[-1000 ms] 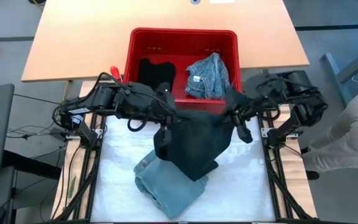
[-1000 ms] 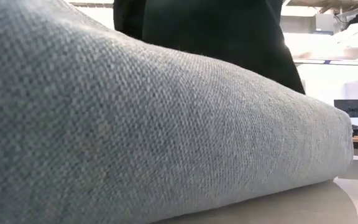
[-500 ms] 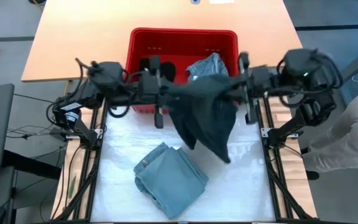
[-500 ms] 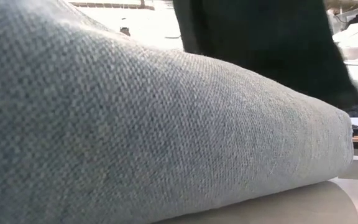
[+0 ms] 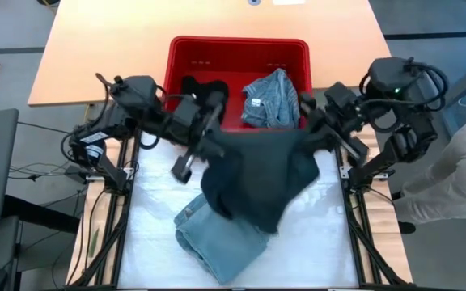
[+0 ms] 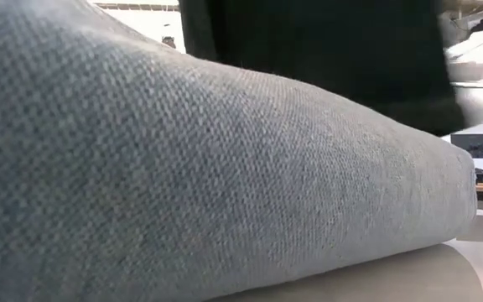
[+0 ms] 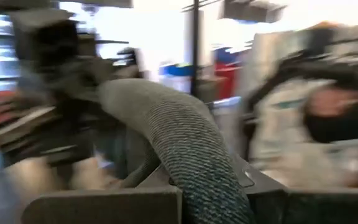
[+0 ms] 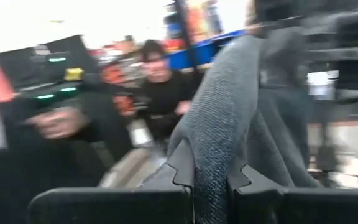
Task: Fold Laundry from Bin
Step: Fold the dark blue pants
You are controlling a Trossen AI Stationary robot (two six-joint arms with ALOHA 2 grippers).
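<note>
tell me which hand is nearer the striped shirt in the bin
Right. The right hand grips the dark garment just beside the striped shirt at the red bin's near right corner. The left hand sits farther off, below the bin's left half.

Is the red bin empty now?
No. The red bin holds a black garment and a blue-white striped one.

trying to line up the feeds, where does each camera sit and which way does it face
High: overhead, straight down on the red bin, both arms, left gripper, right gripper.
Low: at table height, against the folded denim garment.
Left wrist: along its own fingers, clamped on cloth.
Right wrist: along its own fingers, likewise.
Shared: the dark garment, seen in all four.
</note>
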